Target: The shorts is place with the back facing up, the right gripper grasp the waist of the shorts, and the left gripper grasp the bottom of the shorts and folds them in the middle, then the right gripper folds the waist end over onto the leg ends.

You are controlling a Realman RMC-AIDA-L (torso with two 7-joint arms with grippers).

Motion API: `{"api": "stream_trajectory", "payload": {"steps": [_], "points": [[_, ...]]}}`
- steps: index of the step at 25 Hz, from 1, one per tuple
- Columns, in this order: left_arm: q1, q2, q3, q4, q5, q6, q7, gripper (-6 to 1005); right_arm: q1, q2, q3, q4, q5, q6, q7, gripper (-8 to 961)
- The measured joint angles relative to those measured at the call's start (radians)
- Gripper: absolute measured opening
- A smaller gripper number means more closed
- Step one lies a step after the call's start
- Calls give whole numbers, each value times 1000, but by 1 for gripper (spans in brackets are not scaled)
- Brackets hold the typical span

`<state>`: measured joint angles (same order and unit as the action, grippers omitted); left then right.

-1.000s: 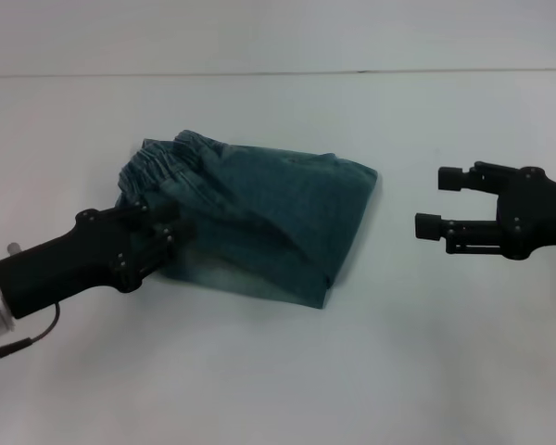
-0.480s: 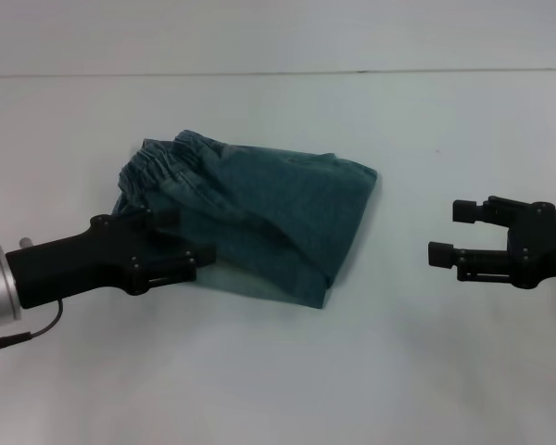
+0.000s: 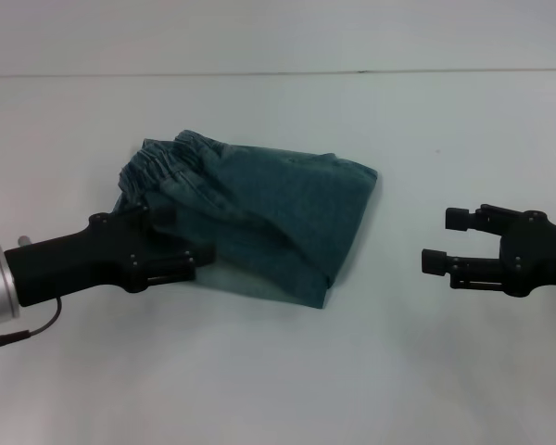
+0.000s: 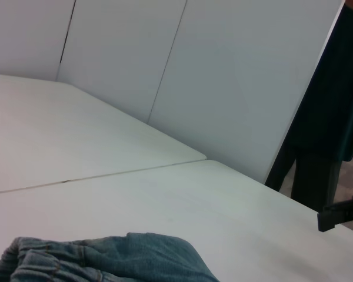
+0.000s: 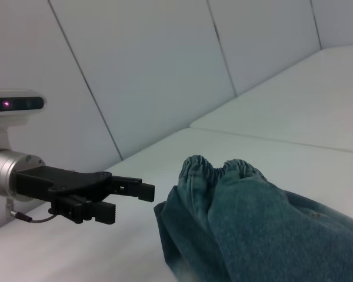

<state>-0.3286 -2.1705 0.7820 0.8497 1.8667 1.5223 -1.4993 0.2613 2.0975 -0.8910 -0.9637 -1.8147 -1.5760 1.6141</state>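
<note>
Folded shorts (image 3: 259, 218) lie mid-table (image 3: 278, 389); the left gripper (image 3: 204, 255) hovers open and empty beside them, the right gripper (image 3: 442, 239) open, apart.

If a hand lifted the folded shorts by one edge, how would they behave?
The shorts would probably droop and unfold: the layers lie loose and rumpled. The gathered waist likely stretches. Denim looks thick, so a push would probably slide and bunch it.

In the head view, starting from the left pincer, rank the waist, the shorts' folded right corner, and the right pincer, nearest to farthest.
1. The waist, just beyond the left pincer.
2. The folded right corner of the shorts, mid-table.
3. The right pincer, far right.
</note>
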Motion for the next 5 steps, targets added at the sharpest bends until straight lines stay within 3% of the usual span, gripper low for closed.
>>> {"api": "stream_trajectory", "payload": {"steps": [5], "points": [[8,-2,-2,10,-6,10,-4,952,1,0,0,15,5,0,-12,928]]}}
